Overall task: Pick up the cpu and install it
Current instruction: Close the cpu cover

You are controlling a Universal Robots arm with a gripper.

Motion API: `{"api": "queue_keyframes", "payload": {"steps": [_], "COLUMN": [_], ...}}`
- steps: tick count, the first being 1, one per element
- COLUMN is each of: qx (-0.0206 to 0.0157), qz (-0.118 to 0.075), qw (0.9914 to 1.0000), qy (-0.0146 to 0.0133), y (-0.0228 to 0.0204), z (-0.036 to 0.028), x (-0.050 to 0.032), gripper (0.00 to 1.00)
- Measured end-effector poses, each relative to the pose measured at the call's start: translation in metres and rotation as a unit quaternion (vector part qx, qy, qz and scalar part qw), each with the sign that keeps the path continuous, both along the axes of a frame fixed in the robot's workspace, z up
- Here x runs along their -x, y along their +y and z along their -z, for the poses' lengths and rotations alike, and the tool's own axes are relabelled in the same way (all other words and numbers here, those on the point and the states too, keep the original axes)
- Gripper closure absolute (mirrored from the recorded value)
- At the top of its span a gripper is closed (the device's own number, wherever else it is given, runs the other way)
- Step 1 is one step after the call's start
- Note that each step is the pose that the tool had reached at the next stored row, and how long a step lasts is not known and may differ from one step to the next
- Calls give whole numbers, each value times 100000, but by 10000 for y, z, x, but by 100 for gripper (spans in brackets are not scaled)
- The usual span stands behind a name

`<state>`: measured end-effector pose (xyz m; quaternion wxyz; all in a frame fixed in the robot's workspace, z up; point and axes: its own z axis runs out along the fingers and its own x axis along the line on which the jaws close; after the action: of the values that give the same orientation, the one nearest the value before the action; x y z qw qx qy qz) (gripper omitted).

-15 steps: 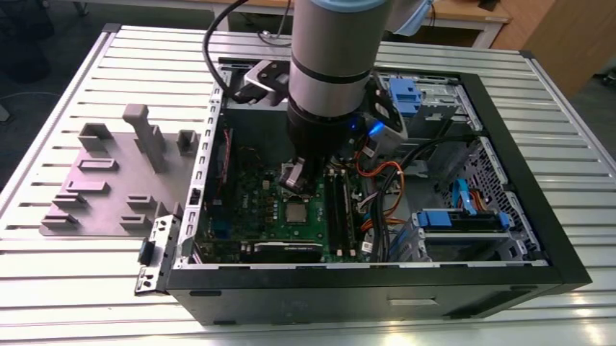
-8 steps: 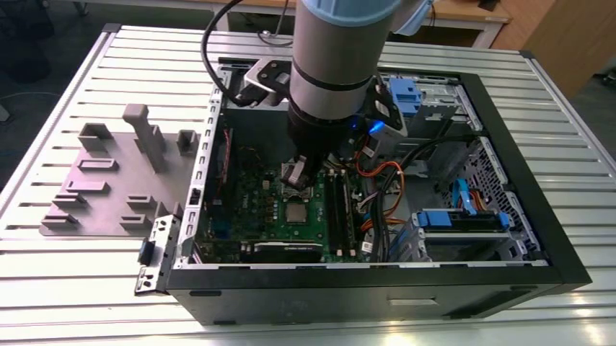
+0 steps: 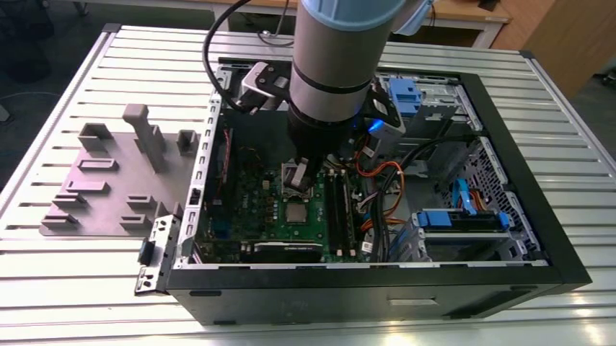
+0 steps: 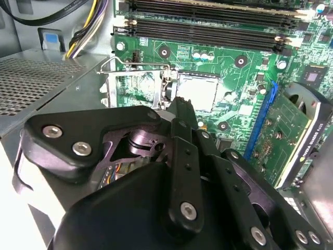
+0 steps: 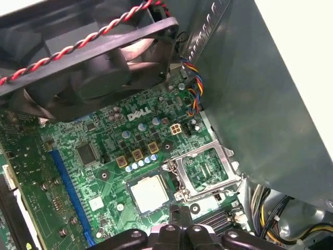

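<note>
The cpu point(image 5: 150, 194) is a small silver square lying flat in its socket on the green motherboard point(image 5: 104, 156), also seen as the cpu point(image 4: 199, 94) and the cpu point(image 3: 293, 211). Beside it the hinged metal frame point(image 5: 205, 169) stands swung open, with its thin wire lever point(image 4: 135, 64) raised. My gripper point(image 5: 173, 212) hovers just above the board next to the cpu, fingers together with nothing between them. Its dark tip point(image 4: 179, 110) points at the socket's edge. In the exterior view the gripper point(image 3: 300, 171) reaches down inside the open computer case.
A black fan point(image 5: 93, 62) with red-black wires hangs over the board. Memory slots point(image 4: 208, 26), a graphics card point(image 4: 291, 135) and a perforated grey metal box point(image 4: 36, 78) ring the socket. Cables and blue drive brackets point(image 3: 462, 216) fill the case's right. A grey fixture plate point(image 3: 106, 180) lies outside.
</note>
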<state>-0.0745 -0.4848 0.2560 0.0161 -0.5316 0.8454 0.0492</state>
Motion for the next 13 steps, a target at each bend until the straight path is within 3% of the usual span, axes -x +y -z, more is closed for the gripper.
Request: {"api": "queue_keyframes", "payload": {"steps": [13], "qx": [-30], "qz": [-44], "qw": [100000], "qy": [11], "y": [0], "z": [1], "x": [-2], "gripper": [89]}}
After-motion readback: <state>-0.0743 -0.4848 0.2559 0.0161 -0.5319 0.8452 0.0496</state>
